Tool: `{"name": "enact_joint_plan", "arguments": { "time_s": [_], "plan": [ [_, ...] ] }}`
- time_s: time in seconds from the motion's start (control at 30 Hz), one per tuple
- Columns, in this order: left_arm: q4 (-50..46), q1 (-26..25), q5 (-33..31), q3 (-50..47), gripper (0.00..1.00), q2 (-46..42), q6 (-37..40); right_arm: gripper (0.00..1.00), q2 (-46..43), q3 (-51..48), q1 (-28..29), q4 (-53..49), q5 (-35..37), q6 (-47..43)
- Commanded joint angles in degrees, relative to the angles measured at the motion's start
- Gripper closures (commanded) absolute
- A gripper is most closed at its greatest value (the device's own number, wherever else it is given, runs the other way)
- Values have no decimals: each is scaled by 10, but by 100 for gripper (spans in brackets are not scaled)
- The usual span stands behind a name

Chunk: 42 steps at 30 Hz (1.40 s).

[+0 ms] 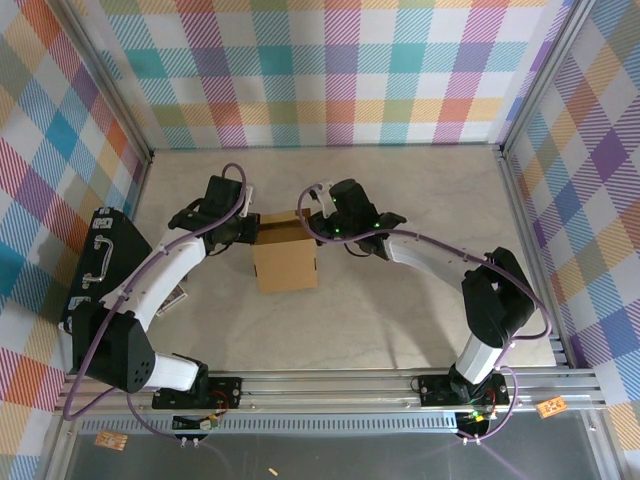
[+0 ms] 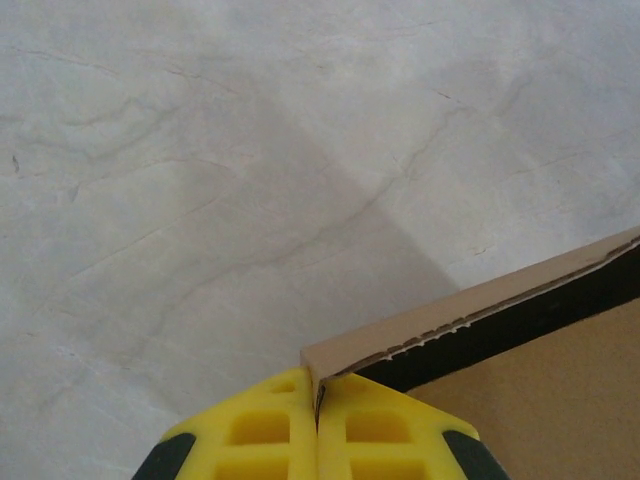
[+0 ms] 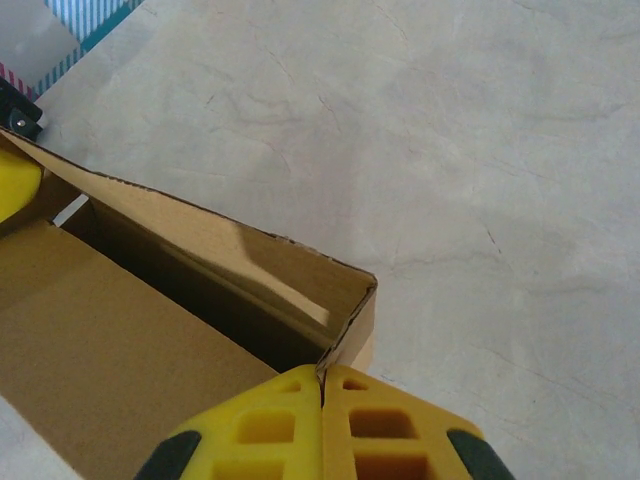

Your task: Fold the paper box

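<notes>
The brown cardboard paper box [image 1: 286, 262] stands in the middle of the table between both arms, its walls partly raised. My left gripper [image 1: 246, 228] is at the box's far left corner, yellow fingers [image 2: 262, 432] shut on the thin cardboard wall [image 2: 470, 310]. My right gripper [image 1: 318, 222] is at the far right corner, its yellow fingers [image 3: 385, 425] shut on the edge of the side wall [image 3: 352, 322]. The right wrist view looks into the box's dark hollow [image 3: 190, 290], with a flat brown panel [image 3: 110, 370] in front of it.
A black hard case [image 1: 100, 265] with a handle lies at the table's left edge beside the left arm. Plaid walls enclose the pale marble table [image 1: 400, 190]. Bare table lies behind and to the right of the box.
</notes>
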Motion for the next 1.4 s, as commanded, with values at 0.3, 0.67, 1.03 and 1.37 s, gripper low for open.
{"name": "enact_joint_plan", "arguments": {
  "time_s": [0.3,0.67,1.03,1.37],
  "plan": [
    [70,-43,55,4,100,-25,-94,100,4,6,42,1,-29,12],
    [119,-50,39,-27,100,-46,-120,99,-19,-12,57,48,-19,-17],
    [238,-51,47,-112,100,-115,-126,99,-51,-59,57,112,-20,-54],
    [197,-51,47,-85,100,-87,-161,99,-40,-72,59,124,-22,-49]
  ]
}}
